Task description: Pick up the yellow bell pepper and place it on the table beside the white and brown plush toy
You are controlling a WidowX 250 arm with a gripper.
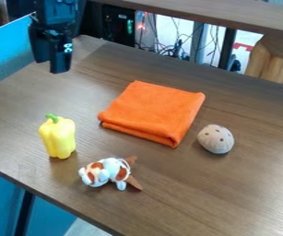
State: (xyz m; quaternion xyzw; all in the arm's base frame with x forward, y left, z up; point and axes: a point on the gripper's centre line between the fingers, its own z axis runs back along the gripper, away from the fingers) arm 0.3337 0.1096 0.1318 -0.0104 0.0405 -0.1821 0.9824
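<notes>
Black gripper point(53, 65) pointing down, upper left.

The robot arm point(56, 13) in the upper left of the frame is black, with a faint bluish cast on its broad upper section, which is built of blocky, squared-off shapes. Below that, the black gripper point(50, 67) has a narrower, angular body with straight sides and hard corners, its lower end dark and blunt. Small pale markings point(67, 48), rounded and set close together, stand out on its right side; the finer surface details are too small to tell.
</notes>
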